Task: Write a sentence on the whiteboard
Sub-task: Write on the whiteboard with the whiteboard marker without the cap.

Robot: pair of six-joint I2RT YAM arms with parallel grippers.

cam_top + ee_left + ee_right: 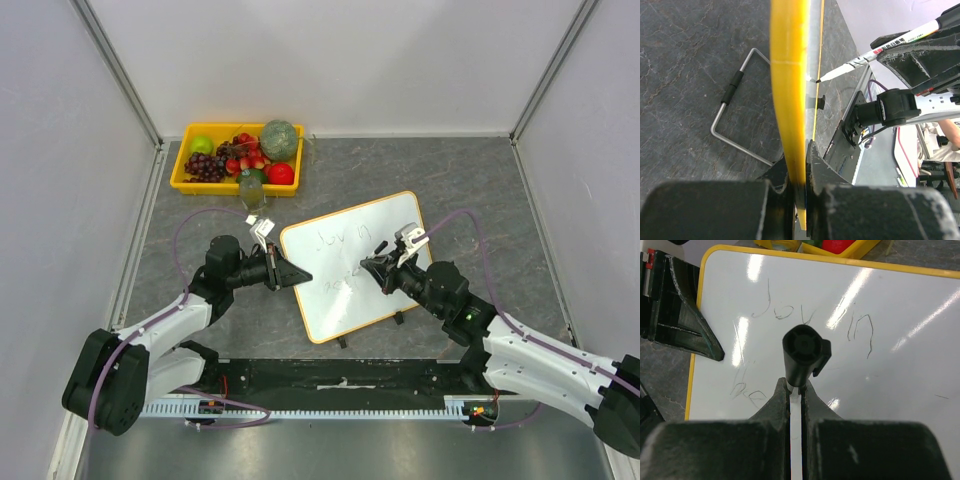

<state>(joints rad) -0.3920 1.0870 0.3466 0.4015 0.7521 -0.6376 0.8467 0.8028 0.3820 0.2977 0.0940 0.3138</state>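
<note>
The whiteboard (345, 310), white with an orange-yellow frame, lies tilted on the grey table between the arms. My left gripper (303, 277) is shut on its left edge; the left wrist view shows the frame (788, 90) edge-on, clamped between the jaws (801, 170). My right gripper (368, 268) is shut on a marker (802, 352), whose tip (819, 79) sits at the board's face. The sentence (810, 315) reads roughly "Joy in", and a second line (747, 390) begins with "be".
A yellow tray (185, 170) of fruit stands at the back left, a clear bottle (250, 188) just in front of it. A bent wire stand (735, 115) lies on the table under the board. Grey walls enclose the table.
</note>
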